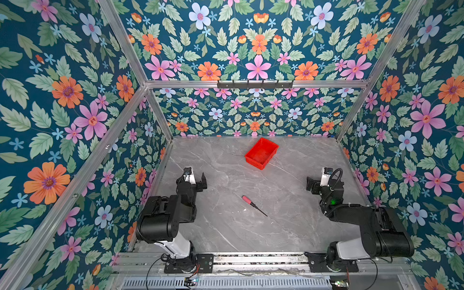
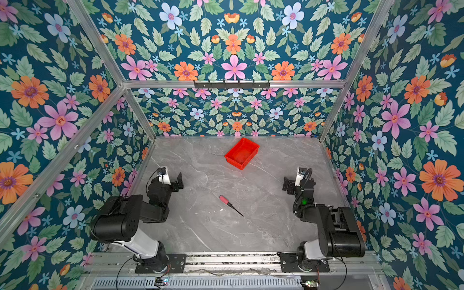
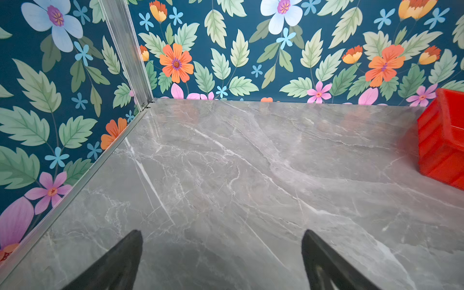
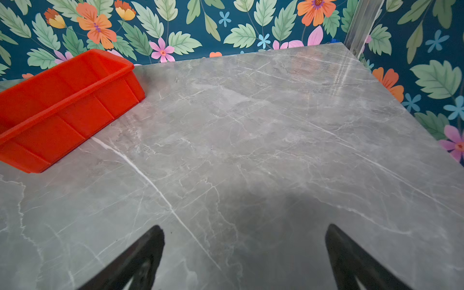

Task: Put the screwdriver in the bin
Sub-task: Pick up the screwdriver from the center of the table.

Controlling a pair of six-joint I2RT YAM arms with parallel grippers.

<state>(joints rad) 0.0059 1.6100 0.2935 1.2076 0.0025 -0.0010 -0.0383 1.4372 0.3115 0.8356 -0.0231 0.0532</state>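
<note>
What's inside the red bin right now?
Nothing visible: in both top views the bin shows bare red floor. The screwdriver lies on the table, apart. A thin strip behind its near wall is hidden.

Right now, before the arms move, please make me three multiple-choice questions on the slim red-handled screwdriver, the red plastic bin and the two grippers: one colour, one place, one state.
1. What colour is the shallow rectangular plastic bin?
A. blue
B. green
C. bright red

2. Where does the slim screwdriver with the red-pink handle lie?
A. inside the bin
B. flat on the grey marble tabletop, between the two arms
C. in a gripper

3. How do the left gripper and the right gripper stand?
A. both open, holding nothing
B. both shut
C. left shut on the screwdriver

Answers:
1 C: its walls are bright red in every view.
2 B: both top views show it on the marble, apart from the bin.
3 A: each wrist view shows bare tabletop between wide-apart jaws.
</note>
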